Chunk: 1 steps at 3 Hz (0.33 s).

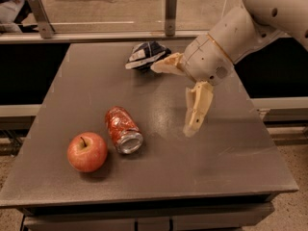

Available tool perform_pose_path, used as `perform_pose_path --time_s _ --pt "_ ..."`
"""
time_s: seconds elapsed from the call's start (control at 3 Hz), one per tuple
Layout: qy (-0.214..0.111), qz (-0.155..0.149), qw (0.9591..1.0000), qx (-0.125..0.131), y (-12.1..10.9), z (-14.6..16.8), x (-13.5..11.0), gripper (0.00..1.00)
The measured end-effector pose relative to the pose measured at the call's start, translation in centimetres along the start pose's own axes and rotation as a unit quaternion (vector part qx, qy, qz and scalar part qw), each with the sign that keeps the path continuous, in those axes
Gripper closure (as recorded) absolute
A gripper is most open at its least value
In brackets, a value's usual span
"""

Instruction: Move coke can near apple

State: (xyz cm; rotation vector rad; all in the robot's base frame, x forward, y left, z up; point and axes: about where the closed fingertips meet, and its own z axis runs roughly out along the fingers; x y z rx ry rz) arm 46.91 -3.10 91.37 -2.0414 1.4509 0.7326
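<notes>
The coke can, red with dented sides and a silver end facing the front, lies on its side on the grey table. The apple, red with yellowish patches and a dark stem, sits just left of the can, a small gap between them. My gripper is raised above the table to the right of the can, well clear of it. Its cream fingers are spread wide apart and hold nothing.
A dark blue and white snack bag lies at the back of the table, just left of the gripper's upper finger. A metal rail with posts runs behind the table. The table's edges drop off at left, right and front.
</notes>
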Motion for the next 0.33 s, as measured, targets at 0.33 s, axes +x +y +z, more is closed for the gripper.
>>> perform_pose_path --time_s 0.33 --pt "0.001 0.003 1.0000 0.008 -0.06 -0.64 0.28 0.00"
